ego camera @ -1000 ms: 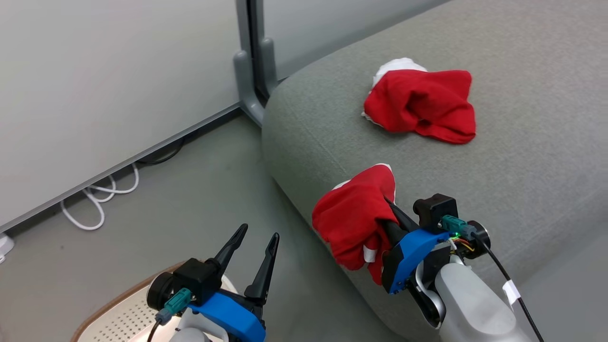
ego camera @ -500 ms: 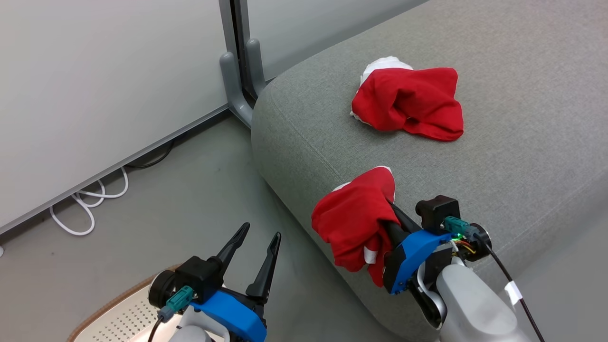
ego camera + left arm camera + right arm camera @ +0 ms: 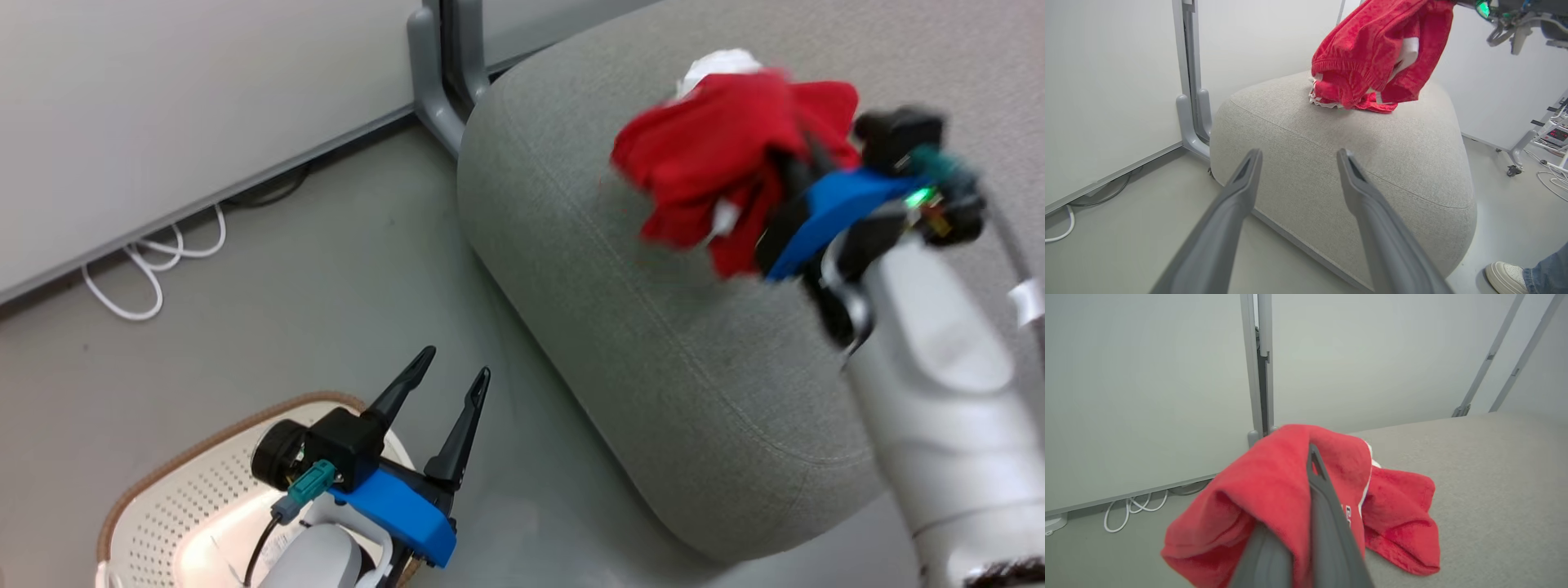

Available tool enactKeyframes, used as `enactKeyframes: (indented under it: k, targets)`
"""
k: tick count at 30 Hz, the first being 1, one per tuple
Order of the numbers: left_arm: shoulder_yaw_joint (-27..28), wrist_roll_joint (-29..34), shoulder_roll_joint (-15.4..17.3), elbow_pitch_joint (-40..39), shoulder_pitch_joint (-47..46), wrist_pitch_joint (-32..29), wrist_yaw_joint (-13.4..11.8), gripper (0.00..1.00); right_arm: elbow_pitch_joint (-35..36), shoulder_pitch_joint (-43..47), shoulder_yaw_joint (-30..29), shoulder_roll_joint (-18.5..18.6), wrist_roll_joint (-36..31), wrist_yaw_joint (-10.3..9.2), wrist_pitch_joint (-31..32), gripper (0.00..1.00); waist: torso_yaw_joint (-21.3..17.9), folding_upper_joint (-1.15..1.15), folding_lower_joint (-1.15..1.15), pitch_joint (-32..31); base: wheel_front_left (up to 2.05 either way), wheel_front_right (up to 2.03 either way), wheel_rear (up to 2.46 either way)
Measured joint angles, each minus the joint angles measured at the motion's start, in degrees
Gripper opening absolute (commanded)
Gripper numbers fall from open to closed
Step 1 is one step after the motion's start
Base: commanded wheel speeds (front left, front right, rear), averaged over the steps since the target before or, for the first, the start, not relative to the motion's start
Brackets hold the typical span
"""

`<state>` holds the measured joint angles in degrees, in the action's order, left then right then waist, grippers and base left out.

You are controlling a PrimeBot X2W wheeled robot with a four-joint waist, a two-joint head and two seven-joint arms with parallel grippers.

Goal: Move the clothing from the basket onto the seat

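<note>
Red garment (image 3: 694,155) bunched, hanging over grey seat (image 3: 653,343) at 1 o'clock, second red garment (image 3: 1400,531) crumpled on seat behind it, white basket (image 3: 175,502) at 7 o'clock

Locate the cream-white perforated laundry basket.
Head view, lower left: the cream-white perforated plastic basket sits on the floor below the left gripper, left of the grey fabric seat.

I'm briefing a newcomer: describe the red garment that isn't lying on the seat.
Find the big grey seat. Over it a bunched red garment hangs from the shut right pincer. The other red garment lies on the seat, unheld.
</note>
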<state>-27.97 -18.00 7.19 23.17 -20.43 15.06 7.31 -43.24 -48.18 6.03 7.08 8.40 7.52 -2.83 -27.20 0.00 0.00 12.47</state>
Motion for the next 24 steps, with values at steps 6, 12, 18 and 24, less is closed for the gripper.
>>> enactKeyframes:
  k: [6,12,18,24]
  targets:
    - [-2.4,0.2,1.6,-1.2,-4.0,0.0,0.0,1.00,2.8,-9.3,-9.1,6.1,-2.8,0.00,2.7,0.00,2.4,0.00,0.00,5.2,0.00,0.00,0.00]
    - [-4.8,0.4,2.8,-3.3,-9.2,0.0,0.0,1.00,4.8,-12.7,-17.4,13.3,-7.6,-0.01,3.9,0.00,5.9,0.00,0.01,11.2,0.00,0.00,0.00]
    - [-6.5,0.5,3.4,-5.5,-12.7,0.0,0.0,1.00,2.9,-10.6,-26.4,14.5,-9.6,-0.01,1.8,0.00,9.4,0.00,0.01,17.0,0.00,0.00,0.00]
    - [-6.6,0.9,4.6,-6.7,-13.9,0.0,0.0,1.00,-1.8,-6.9,-29.9,12.2,-12.5,0.00,-1.3,0.00,12.3,0.00,0.01,21.6,0.00,0.00,0.00]
